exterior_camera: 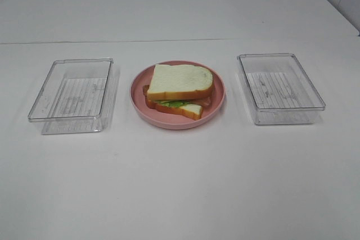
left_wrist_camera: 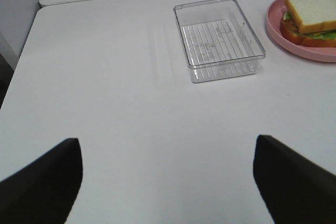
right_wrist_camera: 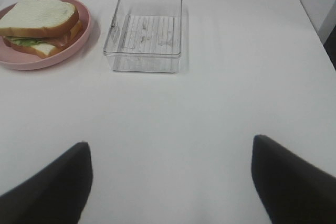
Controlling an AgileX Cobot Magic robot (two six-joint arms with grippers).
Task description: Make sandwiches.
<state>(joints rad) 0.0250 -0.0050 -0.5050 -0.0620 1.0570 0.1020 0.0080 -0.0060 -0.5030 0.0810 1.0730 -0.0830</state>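
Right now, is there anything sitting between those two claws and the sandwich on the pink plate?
Nothing visible blocks either one. The sandwich rests on the pink plate. Bare table lies between it and the open left gripper and right gripper; each clear tray sits beside the plate, off the straight path.

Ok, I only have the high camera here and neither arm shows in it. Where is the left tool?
Observer: The left tool hangs open and empty above bare table, well short of the left tray.
Operator: And the right one?
Observer: The right tool is open and empty too, with the right tray lying ahead of it, untouched.
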